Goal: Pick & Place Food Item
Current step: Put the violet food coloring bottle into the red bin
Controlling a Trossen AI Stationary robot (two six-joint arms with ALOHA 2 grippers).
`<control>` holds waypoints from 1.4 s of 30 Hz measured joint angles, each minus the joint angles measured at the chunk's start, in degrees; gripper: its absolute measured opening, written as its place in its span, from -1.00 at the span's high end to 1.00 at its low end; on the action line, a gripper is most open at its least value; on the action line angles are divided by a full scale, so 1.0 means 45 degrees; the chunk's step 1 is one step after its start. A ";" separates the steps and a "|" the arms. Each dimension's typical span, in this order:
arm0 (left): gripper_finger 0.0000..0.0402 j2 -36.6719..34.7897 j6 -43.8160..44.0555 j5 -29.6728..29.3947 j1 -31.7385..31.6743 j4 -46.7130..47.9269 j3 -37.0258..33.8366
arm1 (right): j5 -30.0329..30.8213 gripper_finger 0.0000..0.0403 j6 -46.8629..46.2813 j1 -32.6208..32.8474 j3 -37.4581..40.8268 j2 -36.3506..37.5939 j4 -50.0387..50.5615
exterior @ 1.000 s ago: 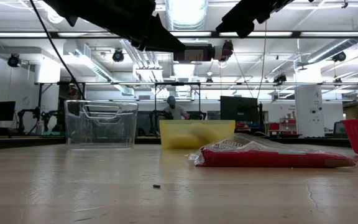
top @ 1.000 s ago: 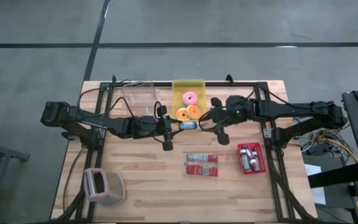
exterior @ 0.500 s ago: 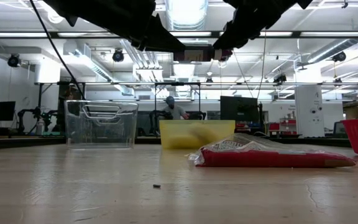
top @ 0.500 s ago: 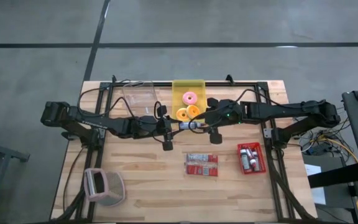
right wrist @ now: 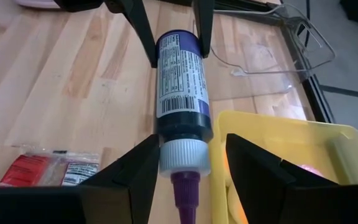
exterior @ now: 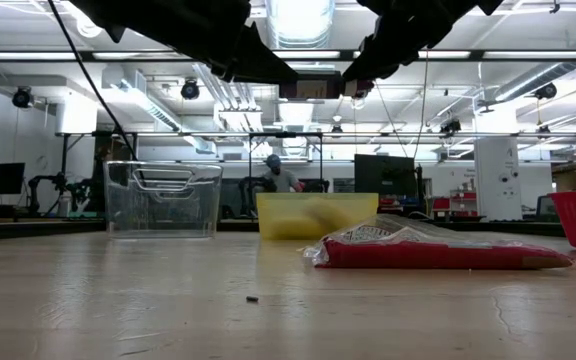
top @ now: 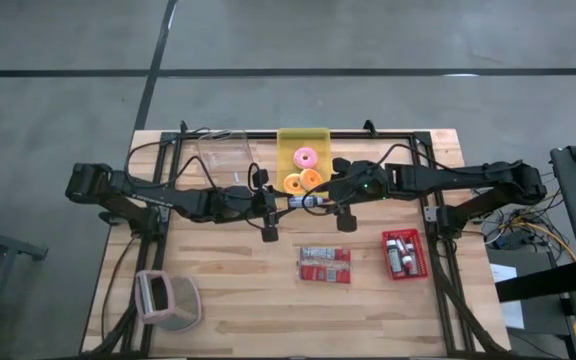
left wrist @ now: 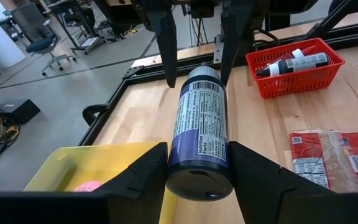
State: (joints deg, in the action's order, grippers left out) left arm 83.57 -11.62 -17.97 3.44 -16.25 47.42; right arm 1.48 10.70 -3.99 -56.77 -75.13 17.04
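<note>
Purple-blue and rigid, the bottle (left wrist: 199, 130) hangs level in the air above the table (top: 228, 290), just beside the yellow bin (top: 303, 145), with both arms at it. The left gripper (left wrist: 199, 165) pinches its flat base end between its fingers (left wrist: 143, 171); the right gripper (right wrist: 182, 158) has its fingers (right wrist: 132, 165) spread round the white cap (right wrist: 184, 155) and nozzle end, close but perhaps not yet bearing (contact on one side is hard to judge). It looks a stiff plastic squeeze bottle, light, smooth and a little slippery, so the straight labelled body or the cap shoulder is the safest hold. Its label carries a nutrition panel and barcode; the word "Nutrition" is legible.
</note>
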 joint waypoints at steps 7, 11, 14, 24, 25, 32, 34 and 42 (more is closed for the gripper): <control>0.20 0.0000 0.0000 -0.0007 0.0000 0.0000 0.0000 | -0.0048 0.26 -0.0041 0.0000 0.0000 -0.0005 0.0026; 0.20 0.0000 0.0000 -0.0002 0.0000 0.0000 0.0000 | -0.0102 0.38 -0.0039 0.0000 0.0000 -0.0005 0.0062; 0.20 0.0000 0.0000 0.0003 0.0000 0.0000 0.0000 | -0.0117 0.46 -0.0039 0.0000 -0.0003 -0.0005 0.0076; 0.20 0.0000 0.0000 0.0027 0.0000 0.0005 0.0000 | -0.0087 0.54 -0.0039 0.0000 -0.0005 -0.0005 0.0170; 0.20 0.0000 0.0000 0.0027 0.0000 0.0005 0.0000 | -0.0087 0.54 -0.0046 0.0000 -0.0005 -0.0005 0.0170; 0.20 0.0000 0.0000 0.0027 0.0000 0.0005 0.0000 | -0.0066 0.54 -0.1183 -0.0002 -0.0005 -0.0005 0.0157; 0.20 0.0000 0.0000 0.0005 0.0000 0.0005 0.0000 | -0.0026 0.54 -0.1502 -0.0005 -0.0005 -0.0005 0.0092; 0.20 0.0000 0.0000 -0.0002 0.0000 0.0000 0.0000 | 0.0005 0.54 -0.1719 -0.0005 -0.0005 0.0015 -0.0321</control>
State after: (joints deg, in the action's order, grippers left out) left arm 83.57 -11.62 -17.98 3.44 -16.25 47.42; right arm 1.50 2.96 -4.01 -56.80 -75.07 15.59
